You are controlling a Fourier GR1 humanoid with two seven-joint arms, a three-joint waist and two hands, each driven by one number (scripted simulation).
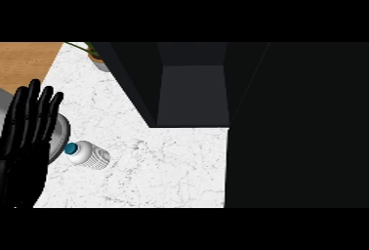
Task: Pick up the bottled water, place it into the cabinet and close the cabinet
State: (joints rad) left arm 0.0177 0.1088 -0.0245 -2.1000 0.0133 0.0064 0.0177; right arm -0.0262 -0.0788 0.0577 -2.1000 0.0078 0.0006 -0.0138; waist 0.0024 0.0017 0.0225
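Observation:
A clear water bottle with a blue cap stands upright on the white marble counter, cap pointing up. My left hand stands at the view's left edge, fingers straight and up, resting just left of the bottle and apart from it. The dark cabinet stands open at the back, its grey inside showing, with a dark door panel filling the right side. My right hand does not show.
A round grey plate sits partly hidden behind my left hand. A potted plant stands at the back left of the counter. Wooden floor shows beyond the counter's left edge.

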